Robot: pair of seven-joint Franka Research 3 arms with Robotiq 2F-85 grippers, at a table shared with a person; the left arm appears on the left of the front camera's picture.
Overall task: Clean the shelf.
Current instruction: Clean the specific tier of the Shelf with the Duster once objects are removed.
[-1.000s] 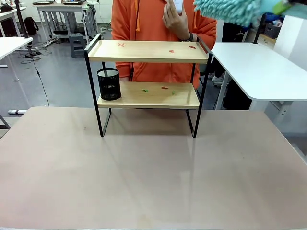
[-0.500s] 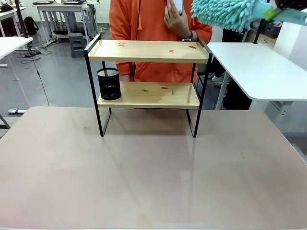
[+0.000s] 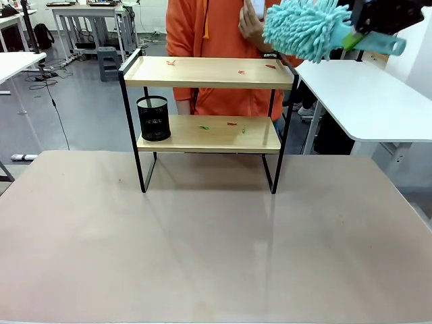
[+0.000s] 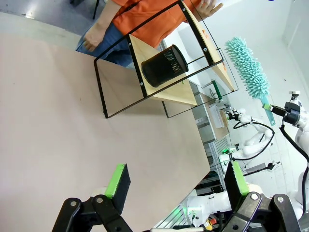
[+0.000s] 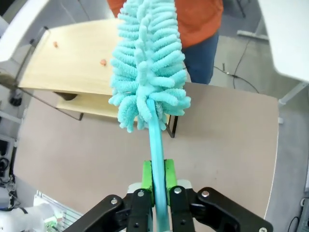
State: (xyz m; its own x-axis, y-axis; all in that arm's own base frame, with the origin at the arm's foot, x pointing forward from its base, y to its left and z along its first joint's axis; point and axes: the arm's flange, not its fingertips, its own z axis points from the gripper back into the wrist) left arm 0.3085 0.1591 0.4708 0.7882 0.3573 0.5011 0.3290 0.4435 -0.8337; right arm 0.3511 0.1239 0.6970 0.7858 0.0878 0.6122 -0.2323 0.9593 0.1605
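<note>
- right gripper (image 5: 158,175) pinched tight on the handle of the teal duster (image 5: 150,63); its fluffy head juts ahead of the fingers, with the shelf (image 3: 209,73) below and beyond
- left gripper (image 4: 176,181) spread wide, empty; shelf well ahead of it

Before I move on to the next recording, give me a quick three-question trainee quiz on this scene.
1. True or false: the right claw is shut on the handle of the teal duster.
2. Which board of the shelf holds the black mesh cup? A: upper. B: lower.
3. Fill in: the left claw stands ____, with nothing between its pads.

Key: 1 true; 2 B; 3 open.
</note>
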